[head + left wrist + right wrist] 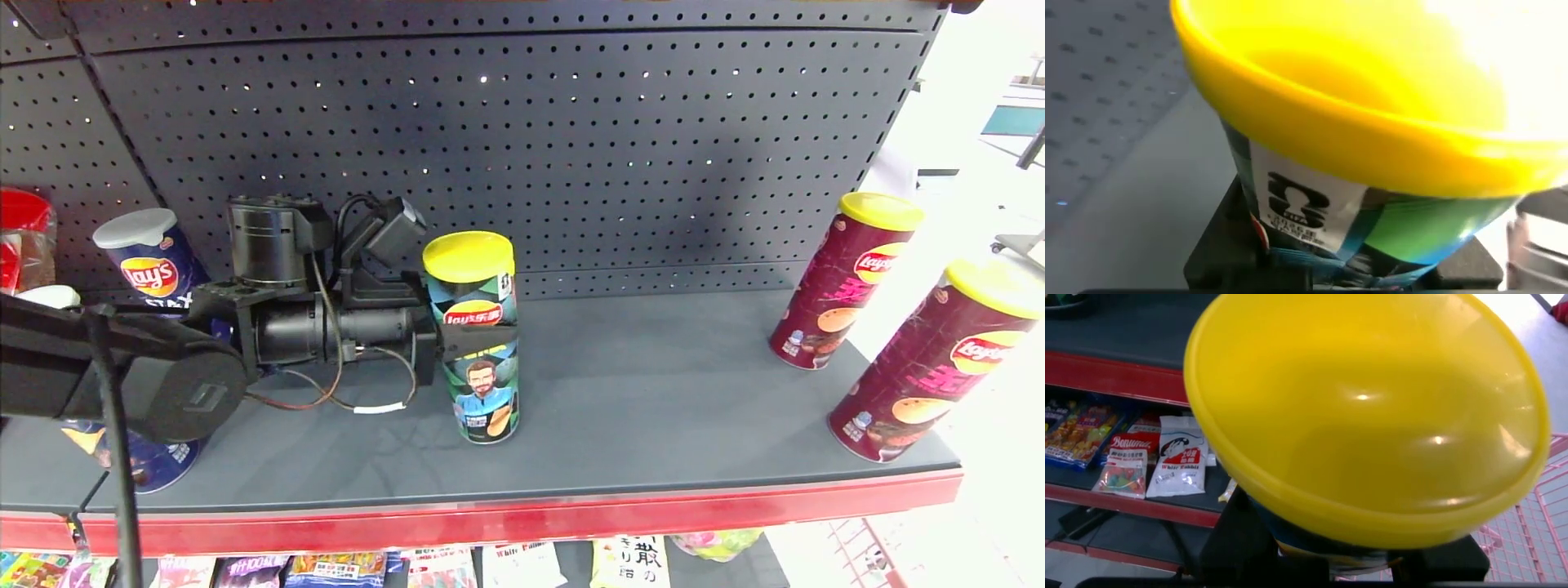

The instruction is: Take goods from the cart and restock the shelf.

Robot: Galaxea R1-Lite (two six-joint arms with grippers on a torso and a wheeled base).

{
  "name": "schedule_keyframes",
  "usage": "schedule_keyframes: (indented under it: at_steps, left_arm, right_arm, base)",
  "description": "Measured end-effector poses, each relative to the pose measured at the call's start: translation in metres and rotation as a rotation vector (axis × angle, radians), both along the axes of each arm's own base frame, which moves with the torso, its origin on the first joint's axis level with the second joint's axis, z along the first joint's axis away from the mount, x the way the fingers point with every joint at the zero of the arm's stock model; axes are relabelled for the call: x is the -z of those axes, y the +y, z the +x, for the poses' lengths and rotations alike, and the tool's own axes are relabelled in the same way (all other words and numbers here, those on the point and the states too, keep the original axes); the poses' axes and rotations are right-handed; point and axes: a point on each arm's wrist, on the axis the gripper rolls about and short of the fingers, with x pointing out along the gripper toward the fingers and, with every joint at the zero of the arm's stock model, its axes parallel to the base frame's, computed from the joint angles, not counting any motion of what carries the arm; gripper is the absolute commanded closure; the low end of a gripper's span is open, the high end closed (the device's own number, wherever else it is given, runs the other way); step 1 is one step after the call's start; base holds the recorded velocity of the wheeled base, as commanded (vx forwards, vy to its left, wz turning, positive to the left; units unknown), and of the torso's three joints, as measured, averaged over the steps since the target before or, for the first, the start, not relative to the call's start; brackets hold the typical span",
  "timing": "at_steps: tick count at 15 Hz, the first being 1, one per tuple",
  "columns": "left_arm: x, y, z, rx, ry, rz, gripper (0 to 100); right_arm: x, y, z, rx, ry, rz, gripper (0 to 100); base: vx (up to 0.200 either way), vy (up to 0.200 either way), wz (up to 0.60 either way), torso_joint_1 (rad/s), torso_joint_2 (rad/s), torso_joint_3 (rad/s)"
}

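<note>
The left end effector (pixel 457 343) is pinching the green can (pixel 482 392), which is standing upright mid-shelf (pixel 669 392); I'd say it's being shifted into position. The right end effector (pixel 1339 567) is clamping a second can (pixel 1364 408), which is not shelved yet. Two maroon cans (pixel 841 282) are already standing on the shelf.

The left gripper (pixel 473 336) clasps a green chip can (pixel 483 400), its far finger hidden behind the tube. Back along that arm, a blue chip can (pixel 159 465) is mostly covered by the wrist. In the right gripper (pixel 1343 559), a yellow-lidded can (pixel 1364 408) hides its body beneath its lid, its label unreadable.
</note>
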Motion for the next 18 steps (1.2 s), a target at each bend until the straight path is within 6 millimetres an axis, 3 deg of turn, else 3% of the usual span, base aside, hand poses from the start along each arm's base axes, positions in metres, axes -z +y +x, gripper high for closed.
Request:
schedule_keyframes:
  at_steps: [10, 18]
  left_arm:
    - [0.01, -0.003, -0.029, 0.071, -0.023, 0.04, 100]
    - [0.012, -0.001, -0.034, 0.071, -0.014, 0.044, 100]
  right_arm:
    - [-0.001, 0.0, 0.0, -0.001, -0.003, 0.002, 100]
    - [-0.001, 0.0, 0.0, -0.001, -0.004, 0.001, 100]
  base:
    - [0.0, 0.0, 0.0, 0.0, 0.0, 0.0]
    - [0.0, 0.0, 0.0, 0.0, 0.0, 0.0]
